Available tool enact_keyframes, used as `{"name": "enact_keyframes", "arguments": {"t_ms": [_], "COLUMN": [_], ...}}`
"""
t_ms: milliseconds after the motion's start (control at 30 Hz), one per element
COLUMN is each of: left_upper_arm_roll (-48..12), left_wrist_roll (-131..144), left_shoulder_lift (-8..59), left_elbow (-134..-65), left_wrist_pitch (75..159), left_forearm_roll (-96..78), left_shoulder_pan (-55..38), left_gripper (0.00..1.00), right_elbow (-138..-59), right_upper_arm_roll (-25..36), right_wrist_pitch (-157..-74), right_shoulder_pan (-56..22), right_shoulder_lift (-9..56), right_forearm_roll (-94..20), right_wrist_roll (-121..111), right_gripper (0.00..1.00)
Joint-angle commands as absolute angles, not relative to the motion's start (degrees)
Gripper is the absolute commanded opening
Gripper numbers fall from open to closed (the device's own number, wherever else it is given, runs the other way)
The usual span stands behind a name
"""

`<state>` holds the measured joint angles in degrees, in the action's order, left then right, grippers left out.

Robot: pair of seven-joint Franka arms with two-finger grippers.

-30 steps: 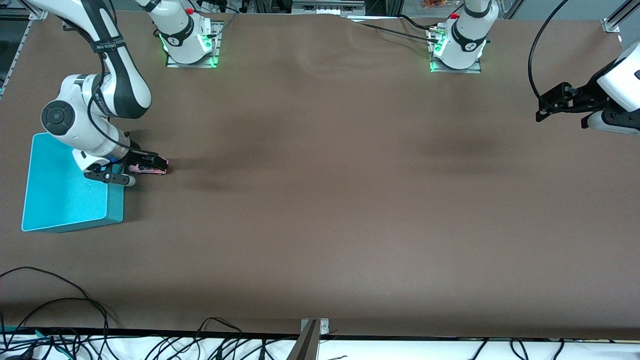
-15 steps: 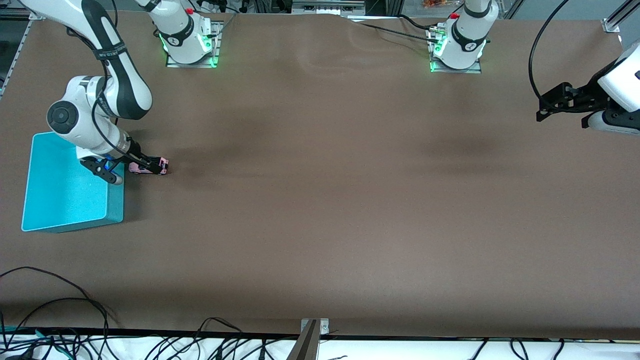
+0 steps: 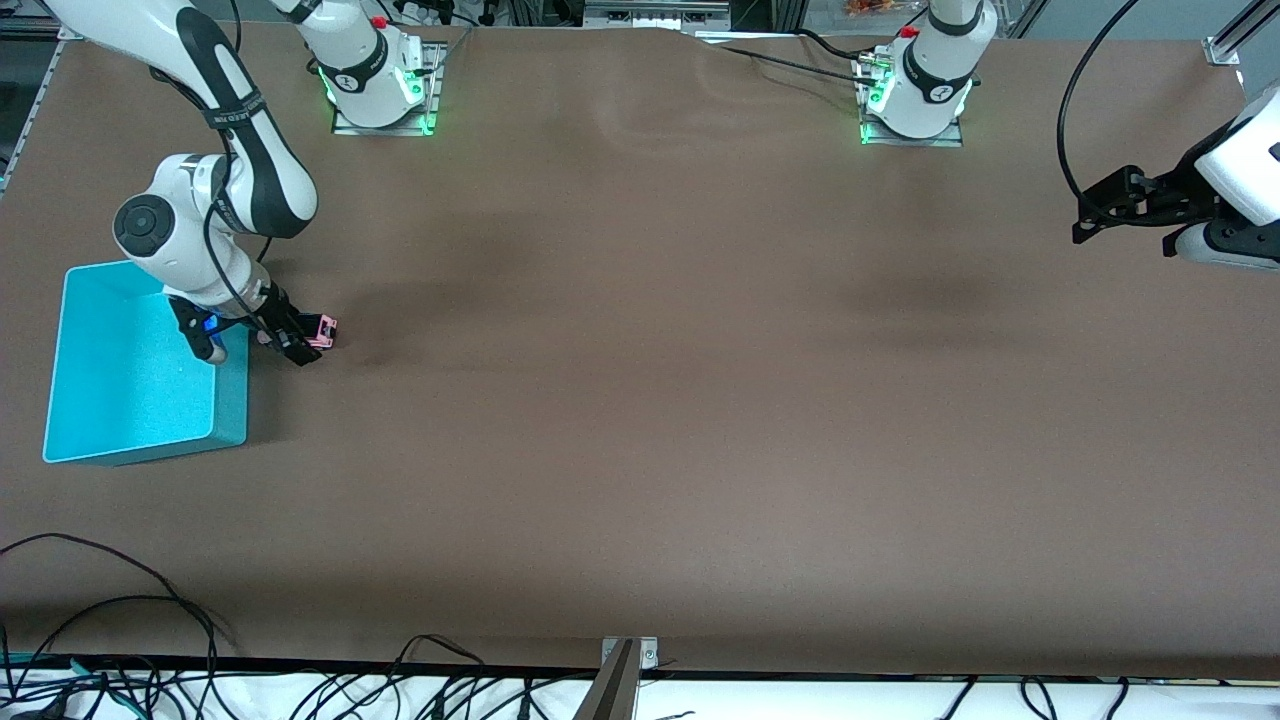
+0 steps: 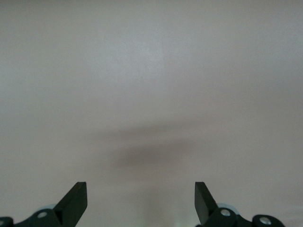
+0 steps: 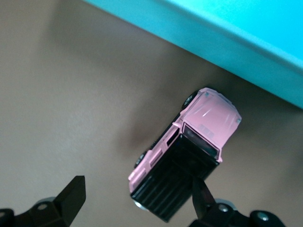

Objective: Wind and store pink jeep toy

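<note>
The pink jeep toy stands on the brown table beside the turquoise bin, at the right arm's end. In the right wrist view the pink jeep toy shows its pink hood toward the bin wall and its black roof and back. My right gripper is low over the jeep's back end and open. In its wrist view my right gripper has one finger touching or almost touching the black back end and the other standing well clear. My left gripper waits open and empty over bare table.
The bin's inside looks empty. Cables lie along the table's edge nearest the front camera. A metal bracket sits at the middle of that edge. The two arm bases stand at the table's farthest edge.
My right hand has turned at the wrist over the jeep and shifted slightly toward the table's middle. The jeep stays in about the same place. The left arm has not moved.
</note>
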<state>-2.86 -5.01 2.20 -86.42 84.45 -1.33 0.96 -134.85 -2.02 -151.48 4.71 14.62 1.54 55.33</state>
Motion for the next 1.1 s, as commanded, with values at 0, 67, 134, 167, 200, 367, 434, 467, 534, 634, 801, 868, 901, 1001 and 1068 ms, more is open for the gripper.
{"name": "enact_keyframes", "arguments": {"t_ms": [0, 67, 134, 167, 200, 367, 434, 467, 534, 634, 801, 868, 901, 1001, 1068], "left_upper_arm_roll": [-2.90, -2.90, -2.90, -2.90, -2.90, -2.90, -2.90, -2.90, -2.90, -2.90, -2.90, -2.90, -2.90, -2.90, -2.90], "left_wrist_roll": [-5.10, -5.10, -5.10, -5.10, -5.10, -5.10, -5.10, -5.10, -5.10, -5.10, -5.10, -5.10, -5.10, -5.10, -5.10], "left_shoulder_lift": [2.72, 2.72, 2.72, 2.72, 2.72, 2.72, 2.72, 2.72, 2.72, 2.72, 2.72, 2.72, 2.72, 2.72, 2.72], "left_elbow": [-85.17, -85.17, -85.08, -85.17, -85.17, -85.17, -85.17, -85.17, -85.17, -85.17, -85.17, -85.17, -85.17, -85.17, -85.17], "left_wrist_pitch": [83.41, 83.41, 83.41, 83.41, 83.41, 83.41, 83.41, 83.41, 83.41, 83.41, 83.41, 83.41, 83.41, 83.41, 83.41], "left_forearm_roll": [-1.14, -1.14, -1.14, -1.14, -1.14, -1.14, -1.14, -1.14, -1.14, -1.14, -1.14, -1.14, -1.14, -1.14, -1.14], "left_shoulder_pan": [1.14, 1.14, 1.14, 1.14, 1.14, 1.14, 1.14, 1.14, 1.14, 1.14, 1.14, 1.14, 1.14, 1.14, 1.14], "left_gripper": [1.00, 1.00, 1.00, 1.00, 1.00, 1.00, 1.00, 1.00, 1.00, 1.00, 1.00, 1.00, 1.00, 1.00, 1.00], "right_elbow": [-135.62, -135.62, -135.88, -136.14, -136.40, -137.81, -137.81, -137.90, -137.90, -137.99, -137.99, -137.99, -137.99, -137.99, -137.99], "right_upper_arm_roll": [-2.02, -1.85, -1.41, -1.15, -0.97, -0.70, -0.62, -0.35, 0.00, 0.09, 0.09, 0.09, 0.09, 0.00, 0.09], "right_wrist_pitch": [-153.90, -153.90, -153.90, -153.90, -153.90, -153.98, -153.98, -153.98, -154.16, -154.51, -156.27, -156.71, -156.80, -156.80, -156.80], "right_shoulder_pan": [4.92, 4.92, 4.92, 4.92, 4.92, 4.92, 4.92, 4.92, 4.92, 4.92, 4.92, 4.92, 4.83, 4.92, 4.92], "right_shoulder_lift": [14.59, 14.59, 14.59, 14.42, 14.33, 14.24, 14.41, 14.50, 14.68, 15.55, 17.05, 17.31, 17.40, 17.58, 17.58], "right_forearm_roll": [1.14, 1.14, 1.14, 1.14, 1.23, 1.23, 1.32, 1.32, 1.32, 1.41, 1.41, 1.41, 1.41, 1.32, 1.41], "right_wrist_roll": [62.13, 63.63, 65.29, 66.17, 66.88, 68.29, 68.29, 68.29, 68.29, 68.29, 68.29, 68.29, 68.29, 68.29, 68.29], "right_gripper": [1.00, 1.00, 1.00, 1.00, 1.00, 1.00, 1.00, 1.00, 1.00, 1.00, 1.00, 1.00, 1.00, 1.00, 0.99]}}
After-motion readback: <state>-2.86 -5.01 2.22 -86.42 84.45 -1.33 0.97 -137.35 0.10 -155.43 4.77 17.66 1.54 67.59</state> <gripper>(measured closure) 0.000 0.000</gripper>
